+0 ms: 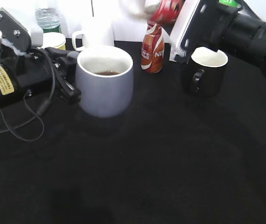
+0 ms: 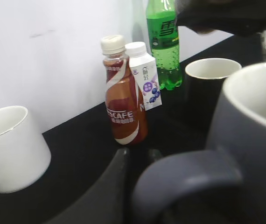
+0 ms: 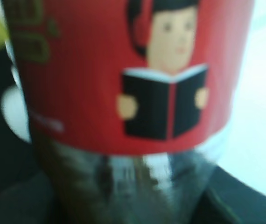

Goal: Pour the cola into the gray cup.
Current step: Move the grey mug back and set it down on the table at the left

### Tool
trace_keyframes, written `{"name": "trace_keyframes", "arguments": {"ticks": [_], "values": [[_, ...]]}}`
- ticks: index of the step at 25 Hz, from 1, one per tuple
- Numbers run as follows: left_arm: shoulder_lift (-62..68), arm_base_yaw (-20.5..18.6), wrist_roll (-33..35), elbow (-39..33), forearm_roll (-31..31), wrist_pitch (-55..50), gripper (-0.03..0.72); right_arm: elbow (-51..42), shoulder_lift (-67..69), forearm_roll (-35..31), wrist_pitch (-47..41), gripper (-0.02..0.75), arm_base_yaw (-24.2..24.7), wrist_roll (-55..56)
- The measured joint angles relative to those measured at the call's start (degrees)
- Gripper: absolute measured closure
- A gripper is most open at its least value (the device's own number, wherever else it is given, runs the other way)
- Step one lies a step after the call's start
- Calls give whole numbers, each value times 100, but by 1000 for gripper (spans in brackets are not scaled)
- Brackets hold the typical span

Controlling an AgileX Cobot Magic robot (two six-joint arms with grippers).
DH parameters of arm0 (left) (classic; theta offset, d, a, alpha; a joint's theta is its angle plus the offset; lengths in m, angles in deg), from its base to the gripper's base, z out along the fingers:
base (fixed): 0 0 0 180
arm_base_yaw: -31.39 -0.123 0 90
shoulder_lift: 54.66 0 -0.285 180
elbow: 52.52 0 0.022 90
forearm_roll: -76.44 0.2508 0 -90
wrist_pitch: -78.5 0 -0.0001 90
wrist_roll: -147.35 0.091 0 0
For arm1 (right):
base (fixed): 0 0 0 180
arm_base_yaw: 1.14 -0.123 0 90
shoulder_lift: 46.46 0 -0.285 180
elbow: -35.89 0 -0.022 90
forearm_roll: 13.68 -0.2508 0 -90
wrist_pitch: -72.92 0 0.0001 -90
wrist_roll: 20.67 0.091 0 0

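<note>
Across the whole exterior frame: black cloth bench (image 1: 170, 163), white wall behind along the top edge.

Gray cup (image 1: 105, 80) is left of center, up off the bench, a little dark liquid at the bottom. Left hand (image 1: 67, 77) is at the cup's left side; left wrist view shows the cup handle (image 2: 189, 179) right at the dark fingers (image 2: 105, 196), which look closed on it, though contact isn't fully visible.

Cola (image 1: 166, 10) is up at the top center of the exterior frame, blurred, only the red label showing, held off the bench by the right hand (image 1: 182, 21). Right wrist view fills with the bottle (image 3: 133, 93): red label with a cartoon reader, dark liquid below. Fingers are only a dark blur at the bottom there, so grip is judged from the bottle hanging in the air at the hand.

Exterior: black mug (image 1: 205, 72) at right, paper cup (image 1: 53, 40) at upper left.

Clearest in left wrist view: green soda bottle (image 2: 163, 44) and a small white carton (image 2: 144, 77) behind the Nescafe bottle (image 2: 123, 93). White mug (image 2: 9, 149) at lower left there.
</note>
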Motion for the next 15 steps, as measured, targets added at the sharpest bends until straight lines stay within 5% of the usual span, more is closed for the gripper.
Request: {"name": "trace_keyframes", "arguments": {"ticks": [5,10,15], "values": [[4,-6,369,0,-1253,0,612,0,0,-634,82,348,0,4710],[646,-6,856,6,-2602,745,612,11,-277,-957,8,351,110,5273],[1702,-6,904,866,-2662,860,612,11,-525,-938,-337,351,1083,5376]]}}
